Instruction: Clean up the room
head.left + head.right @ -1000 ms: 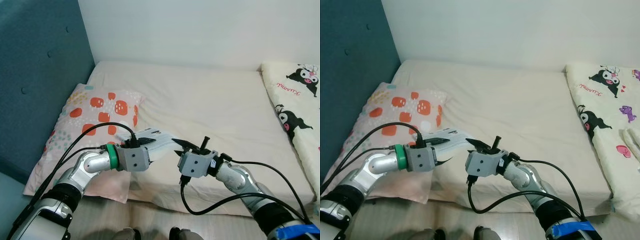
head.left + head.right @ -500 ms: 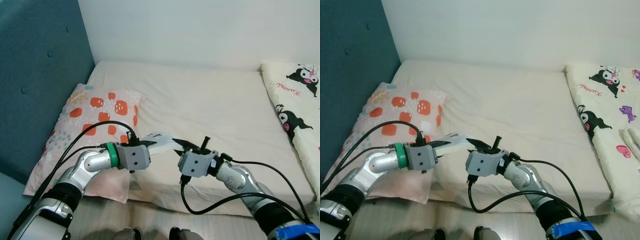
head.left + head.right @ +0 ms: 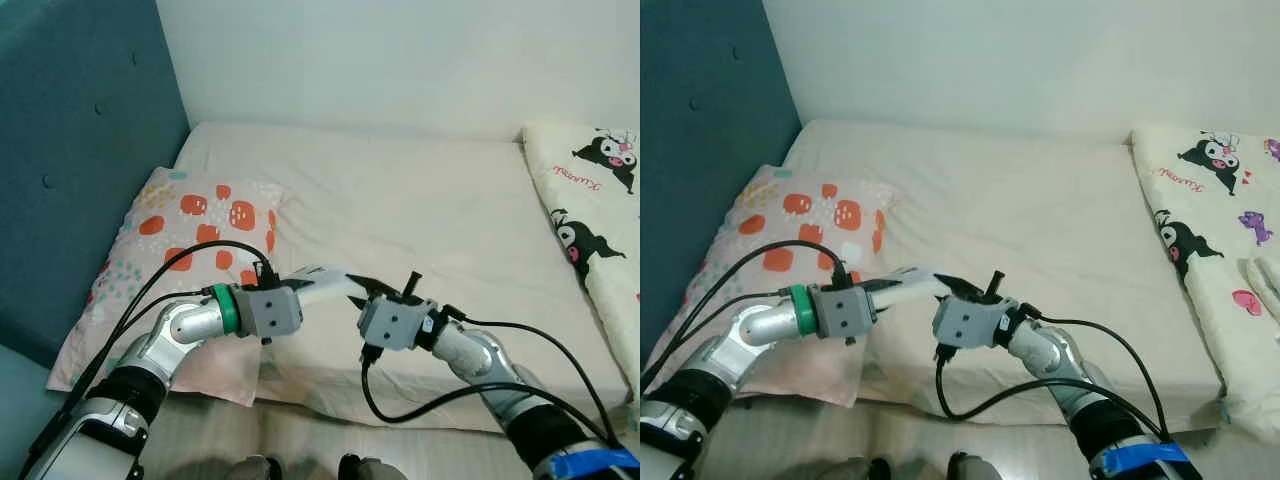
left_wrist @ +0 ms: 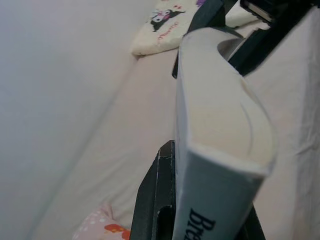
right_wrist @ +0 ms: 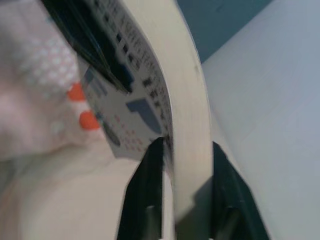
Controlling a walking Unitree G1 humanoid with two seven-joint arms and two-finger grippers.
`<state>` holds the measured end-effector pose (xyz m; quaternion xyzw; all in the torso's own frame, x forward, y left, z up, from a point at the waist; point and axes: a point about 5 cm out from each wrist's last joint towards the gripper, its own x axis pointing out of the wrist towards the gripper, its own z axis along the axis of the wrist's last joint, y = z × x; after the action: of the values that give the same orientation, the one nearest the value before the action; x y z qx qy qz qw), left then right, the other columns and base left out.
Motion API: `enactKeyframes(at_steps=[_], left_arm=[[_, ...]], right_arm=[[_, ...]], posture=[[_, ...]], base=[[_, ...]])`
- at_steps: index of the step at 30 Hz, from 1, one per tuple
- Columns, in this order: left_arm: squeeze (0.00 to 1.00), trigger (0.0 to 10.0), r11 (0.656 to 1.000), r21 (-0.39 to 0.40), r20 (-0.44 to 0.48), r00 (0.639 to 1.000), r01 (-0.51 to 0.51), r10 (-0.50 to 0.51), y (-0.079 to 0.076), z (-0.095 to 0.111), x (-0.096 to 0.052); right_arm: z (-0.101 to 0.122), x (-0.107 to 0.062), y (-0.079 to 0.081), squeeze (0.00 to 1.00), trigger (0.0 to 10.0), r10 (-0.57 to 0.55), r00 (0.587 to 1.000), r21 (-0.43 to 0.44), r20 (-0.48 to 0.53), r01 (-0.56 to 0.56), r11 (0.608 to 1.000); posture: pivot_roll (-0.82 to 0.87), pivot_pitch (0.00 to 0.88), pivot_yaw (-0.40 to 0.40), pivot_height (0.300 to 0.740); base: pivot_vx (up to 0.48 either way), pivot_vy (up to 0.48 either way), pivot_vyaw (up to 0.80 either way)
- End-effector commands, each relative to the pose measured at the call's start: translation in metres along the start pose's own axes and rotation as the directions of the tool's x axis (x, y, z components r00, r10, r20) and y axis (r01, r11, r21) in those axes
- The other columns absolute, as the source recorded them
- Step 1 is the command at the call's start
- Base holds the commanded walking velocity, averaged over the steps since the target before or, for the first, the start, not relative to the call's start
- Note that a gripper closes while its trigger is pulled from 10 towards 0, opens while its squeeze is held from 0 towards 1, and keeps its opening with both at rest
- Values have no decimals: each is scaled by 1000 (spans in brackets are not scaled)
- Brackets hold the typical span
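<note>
Book (image 3: 322,283) has tipped edge-on between both hands, beside pillow (image 3: 190,235).

A cream bed (image 3: 430,200) stretches beneath and beyond both claws, its sheet bare and lightly creased. Just to the outer side of the left claw (image 3: 318,287) lies a pillow (image 3: 190,225), pale with orange and red blotches and small teal dots, flat on the bed and reaching its near edge. Past the pillow stands a teal padded headboard (image 3: 80,150). Well off to the outer side of the right claw (image 3: 368,290), a cartoon-print blanket (image 3: 600,200) covers the bed's edge. A white wall (image 3: 400,60) rises behind the bed. Wooden floor (image 3: 300,440) shows below the claws.
</note>
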<state>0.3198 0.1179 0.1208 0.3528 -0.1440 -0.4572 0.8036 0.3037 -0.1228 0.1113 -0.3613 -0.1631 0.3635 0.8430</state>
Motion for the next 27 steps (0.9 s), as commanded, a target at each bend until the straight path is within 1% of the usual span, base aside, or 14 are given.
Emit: enactKeyframes(at_steps=[1,8,11,12,15,16,17,19,20,21,23,24,26,27], left_arm=[[0,0,1000,-13,15,1000,10,-10,-7,2,3],[0,0,1000,-17,15,1000,7,-7,-7,2,2],[0,0,1000,-26,10,1000,2,-2,-8,1,2],[0,0,999,-44,-3,1000,-3,2,-8,-1,1],[0,0,998,-65,-19,1000,-7,6,-9,-4,0],[0,588,996,-91,-43,999,-11,7,-11,-8,-3],[0,588,996,-91,-43,999,-11,7,-11,-8,-3],[0,1176,988,-152,-89,996,-29,16,-15,-17,-10],[0,1176,988,-152,-89,996,-29,16,-15,-17,-10],[0,3882,974,-213,-125,991,-79,53,-14,-23,-15],[0,4196,968,-232,-137,988,-100,69,-13,-24,-16],[0,5961,954,-271,-162,983,-131,89,-12,-27,-17],[0,5961,954,-271,-162,983,-131,89,-12,-27,-17],[0,9843,929,-322,-202,972,-180,119,-10,-32,-17]], right_arm=[[6,4,-3,1000,10000,-20,999,9,34,20,1000],[5,4,-6,1000,10000,-39,999,6,24,39,999],[1,3,-14,1000,10000,-107,994,-36,-15,106,994],[-2,1,-29,0,10000,-221,974,-54,-48,218,974],[-5,-2,-41,0,10000,-315,946,-58,-71,312,948],[-8,-9,-61,0,10000,-448,889,-51,-97,445,894],[-8,-9,-61,0,10000,-448,889,-51,-97,445,894],[-17,-37,-107,0,10000,-713,680,34,-170,727,686],[-17,-37,-107,0,10000,-713,680,34,-170,727,686],[-30,-56,-123,0,10000,-776,565,124,-280,823,554],[-34,-60,-122,0,10000,-775,551,143,-309,833,535],[-39,-61,-116,0,10000,-763,549,157,-340,834,530],[-39,-61,-116,0,10000,-763,549,157,-340,834,530],[-43,-61,-106,0,10000,-748,544,184,-381,837,515]], posture=[[9,93,39,740],[9,93,38,740],[9,94,37,740],[11,94,37,740],[11,94,37,740],[12,94,39,740],[12,94,39,740],[13,95,38,740],[13,95,38,740],[11,93,37,740],[11,93,37,740],[11,92,37,740],[11,92,37,740],[13,91,36,740]], base=[[0,0,0],[0,0,0],[0,0,0],[0,0,0],[0,0,0],[0,0,0],[0,0,0],[0,0,0],[0,0,0],[0,0,0],[0,0,0],[0,0,0],[0,0,0],[0,0,0]])
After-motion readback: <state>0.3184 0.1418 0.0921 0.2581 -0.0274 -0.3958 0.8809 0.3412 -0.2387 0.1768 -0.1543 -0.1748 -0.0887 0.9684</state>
